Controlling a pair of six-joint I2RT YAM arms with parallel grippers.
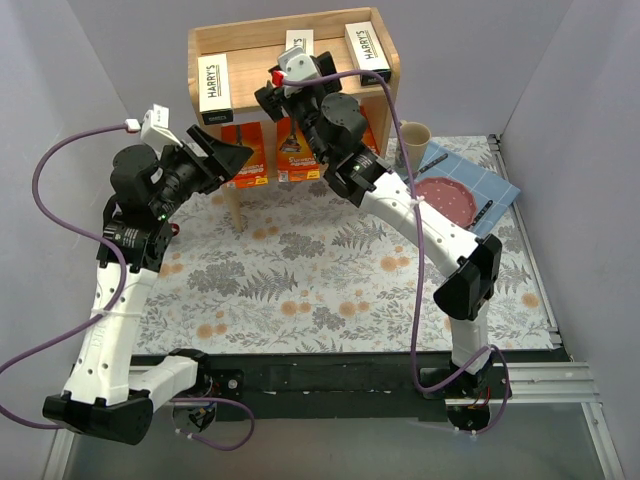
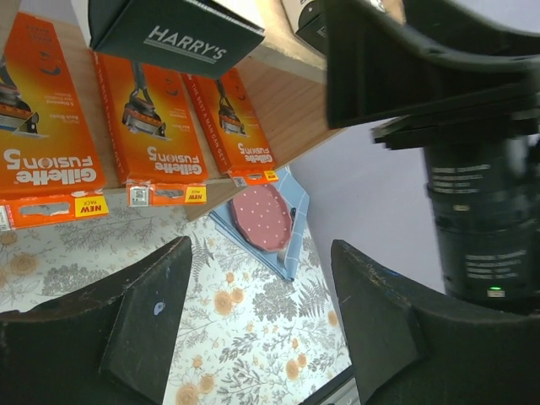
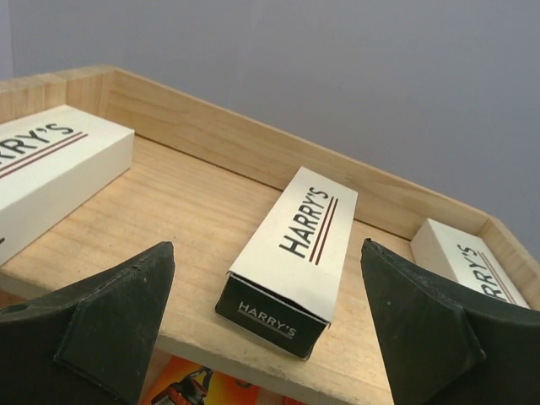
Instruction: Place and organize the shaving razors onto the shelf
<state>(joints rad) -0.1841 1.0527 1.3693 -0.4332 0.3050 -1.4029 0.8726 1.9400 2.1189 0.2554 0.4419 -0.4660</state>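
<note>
We find the right claw (image 3: 263, 253) spread wide and empty, positioned at the front edge of the upper tier of the shelf (image 3: 253, 152). Directly ahead of it, between the lines of its two fingers and touching neither, lies the middle HARRY'S box (image 3: 295, 240). Its long axis runs from the claw toward the back rail, and its dark lettered end faces the claw at the tier's front edge. To the left of this claw lies the left HARRY'S box (image 3: 51, 177), and to its right the right HARRY'S box (image 3: 468, 270). Both are flat on the same tier, well apart from the middle one, with long axes likewise running front to back. The left claw (image 2: 260, 249) is also parted with nothing between its fingers, and it hangs over the surface (image 2: 253, 337) facing the lower tier. Ahead of it and to its left, three orange packs (image 2: 152, 126) sit side by side on that tier. Their long axes are parallel and run away from the claw, with the yellow-labelled ends nearest it. We cannot tell whether they lie flat or lean. Above this claw, the dark end of the left HARRY'S box points toward it.
</note>
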